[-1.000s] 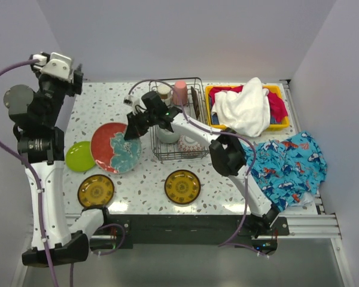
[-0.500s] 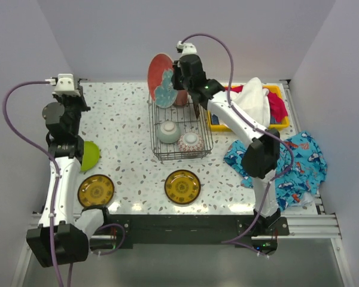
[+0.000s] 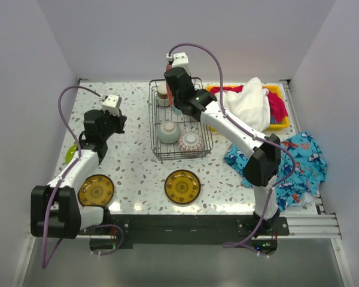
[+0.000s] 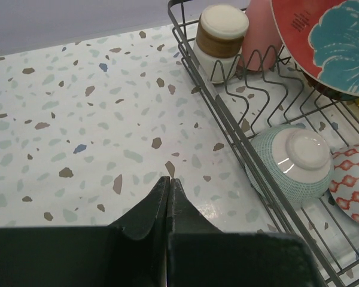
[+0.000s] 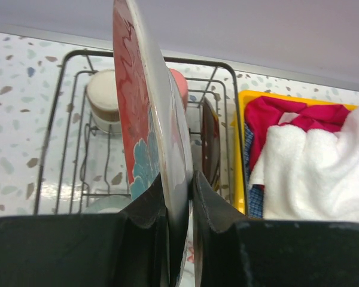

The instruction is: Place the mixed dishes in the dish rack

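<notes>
My right gripper (image 5: 178, 179) is shut on the rim of the red teal-rimmed plate (image 5: 128, 119), holding it on edge over the back of the dish rack (image 5: 66, 119). From above, that gripper (image 3: 173, 81) covers most of the plate. The rack (image 3: 158, 156) holds a pale green bowl (image 3: 169, 131), a patterned bowl (image 3: 190, 142), a cream-topped cup (image 4: 222, 33), a pink cup (image 4: 260, 30) and a dark plate (image 5: 209, 143). Left of the rack, my left gripper (image 4: 169, 179) is shut and empty well above the table. Two amber plates (image 3: 96, 190) (image 3: 182, 186) and a lime-green plate (image 3: 70, 152) lie on the table.
A yellow bin (image 3: 275, 125) with a white towel (image 3: 245, 107) and red cloth stands right of the rack. A blue fish-print cloth (image 3: 287, 161) lies at the right edge. My left forearm partly covers the lime-green plate.
My right arm took the red plate off the table, lifted it over the rack and now holds it edge-on at the back. The left arm came down beside the rack and its jaws closed.
</notes>
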You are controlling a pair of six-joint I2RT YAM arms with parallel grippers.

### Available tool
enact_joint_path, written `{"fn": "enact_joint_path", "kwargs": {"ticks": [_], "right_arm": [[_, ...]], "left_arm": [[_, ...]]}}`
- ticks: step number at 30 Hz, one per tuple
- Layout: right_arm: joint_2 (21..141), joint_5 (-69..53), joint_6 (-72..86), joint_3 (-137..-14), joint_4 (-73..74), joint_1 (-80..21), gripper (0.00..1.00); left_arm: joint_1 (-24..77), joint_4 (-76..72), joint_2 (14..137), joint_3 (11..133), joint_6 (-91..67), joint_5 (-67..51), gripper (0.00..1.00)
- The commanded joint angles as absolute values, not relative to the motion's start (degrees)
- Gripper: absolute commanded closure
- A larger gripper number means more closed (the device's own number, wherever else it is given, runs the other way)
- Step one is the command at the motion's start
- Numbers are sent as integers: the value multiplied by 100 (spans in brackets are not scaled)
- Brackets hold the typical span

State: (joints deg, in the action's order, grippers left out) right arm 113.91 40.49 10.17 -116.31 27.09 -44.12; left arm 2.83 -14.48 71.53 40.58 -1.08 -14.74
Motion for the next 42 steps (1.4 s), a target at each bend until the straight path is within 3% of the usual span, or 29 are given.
{"fn": "enact_joint_path", "kwargs": {"ticks": [1,21,42], "right_arm": [[11136,5421,1072,-11883,2004,-4394,100],[11355,6126,-456,-11479,994,-4421,100],[12014,6214,-123,-11355,1230,-4061,100]], "left_arm": [[334,-2039,7128,3938,-334,-1784,100],[457,-1952,7066,3604,-589,-2004,100],[466,-1609,6935,3498,-598,-1960,100]]}}
